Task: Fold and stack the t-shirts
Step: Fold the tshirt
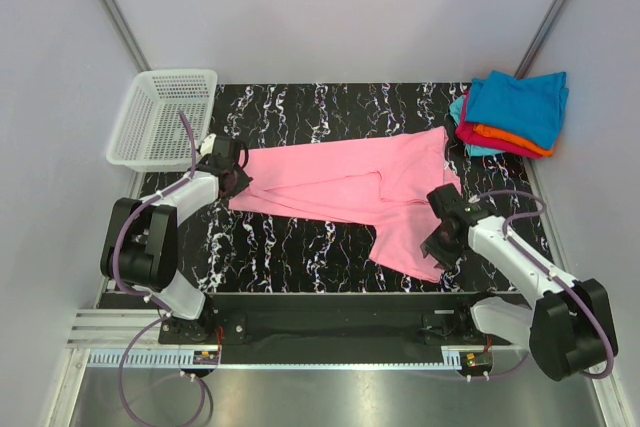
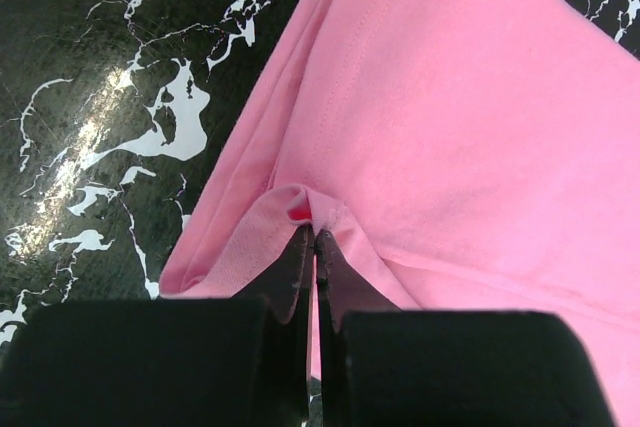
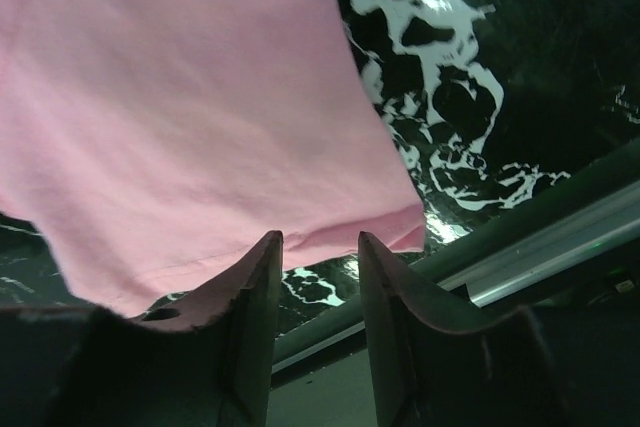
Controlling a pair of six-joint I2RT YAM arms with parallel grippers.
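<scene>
A bright pink t-shirt lies half folded across the black marbled table. My left gripper is shut on a pinch of its left edge; in the left wrist view the pink cloth bunches at the gripper. My right gripper is open at the shirt's near right corner; in the right wrist view the pink hem lies just beyond the gripper. A stack of folded t-shirts, teal-blue on top with orange and magenta beneath, sits at the far right.
A white plastic mesh basket stands at the far left corner. The table's near edge and a metal rail run right below my right gripper. Grey walls close in the sides.
</scene>
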